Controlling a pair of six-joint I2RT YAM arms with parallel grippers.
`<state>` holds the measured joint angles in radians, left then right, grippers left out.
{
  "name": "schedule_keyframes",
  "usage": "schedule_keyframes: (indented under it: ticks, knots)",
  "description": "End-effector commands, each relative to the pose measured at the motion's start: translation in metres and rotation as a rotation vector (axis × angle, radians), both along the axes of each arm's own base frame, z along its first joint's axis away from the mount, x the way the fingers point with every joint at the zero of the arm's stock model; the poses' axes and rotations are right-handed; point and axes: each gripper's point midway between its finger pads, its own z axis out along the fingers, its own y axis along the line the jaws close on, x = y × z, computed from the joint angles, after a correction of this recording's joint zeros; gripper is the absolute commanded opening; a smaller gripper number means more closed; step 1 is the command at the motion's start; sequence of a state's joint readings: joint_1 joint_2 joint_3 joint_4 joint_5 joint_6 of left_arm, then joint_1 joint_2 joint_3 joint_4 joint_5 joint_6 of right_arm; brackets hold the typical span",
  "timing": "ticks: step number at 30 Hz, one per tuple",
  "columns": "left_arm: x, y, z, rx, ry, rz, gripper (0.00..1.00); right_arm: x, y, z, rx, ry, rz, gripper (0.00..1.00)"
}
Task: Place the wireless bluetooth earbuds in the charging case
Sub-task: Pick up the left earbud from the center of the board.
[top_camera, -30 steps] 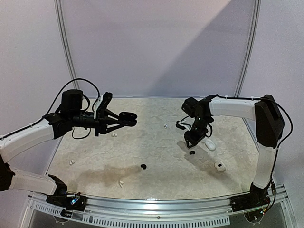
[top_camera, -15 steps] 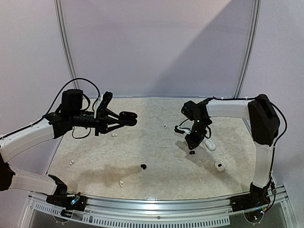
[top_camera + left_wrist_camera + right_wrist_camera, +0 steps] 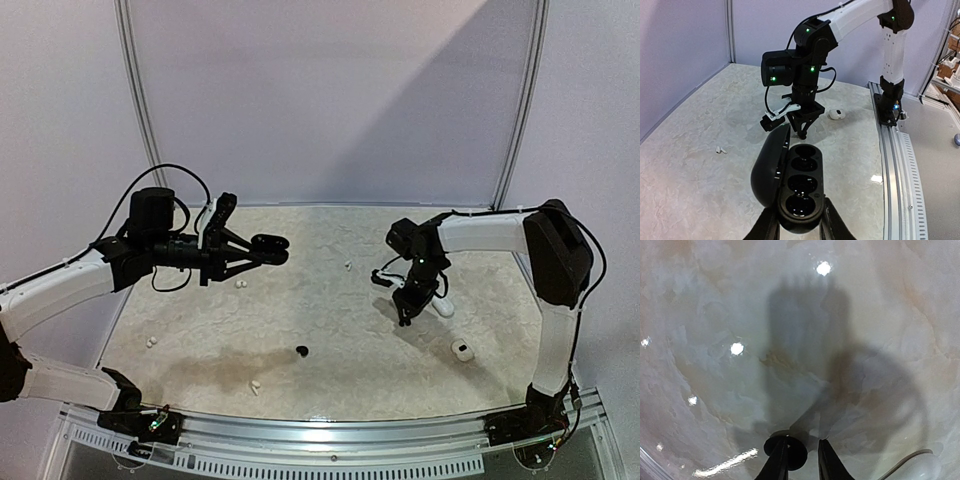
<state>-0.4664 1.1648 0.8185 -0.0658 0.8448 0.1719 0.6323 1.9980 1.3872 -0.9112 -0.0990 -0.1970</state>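
White shells, black joints and bases on the left arm [image 3: 60,285] and right arm [image 3: 490,228]; thin black cables [image 3: 165,168] loop alongside; green lights [image 3: 774,78] dot the right wrist.

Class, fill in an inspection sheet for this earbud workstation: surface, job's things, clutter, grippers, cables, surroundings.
Surface: pale marbled tabletop, glossy, darker patch near the front.
Job's things: black charging case, lid open; black earbud under the right gripper; loose black earbud; four white earbuds scattered loose.
Clutter: two white cases beside the right arm.
Grippers: left gripper shut on the black charging case, raised above the table; right gripper pointing down, part open at the black earbud under it.
Cables: black cable loops over the left arm; wrist cable on the right arm.
Surroundings: plain pale walls; metal rail along the near edge.
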Motion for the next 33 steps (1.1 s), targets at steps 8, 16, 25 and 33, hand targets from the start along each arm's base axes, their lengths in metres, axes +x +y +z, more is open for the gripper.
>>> schedule_keyframes:
  ticks: [8, 16, 25, 33]
  knots:
    - [0.002, 0.002, -0.001, -0.003, -0.009, 0.008, 0.0, -0.027, -0.011, -0.002, 0.016, 0.066, -0.069, 0.24]
    - [0.0, 0.003, -0.002, -0.004, -0.006, 0.008, 0.0, -0.032, -0.01, -0.006, 0.034, 0.075, -0.102, 0.28]
    - [0.0, 0.003, -0.002, -0.005, -0.008, 0.007, 0.0, -0.039, 0.002, -0.006, 0.112, 0.114, -0.124, 0.24]
    - [0.0, 0.003, -0.003, -0.002, -0.01, 0.006, 0.0, -0.052, 0.004, -0.01, 0.143, 0.163, -0.142, 0.14]
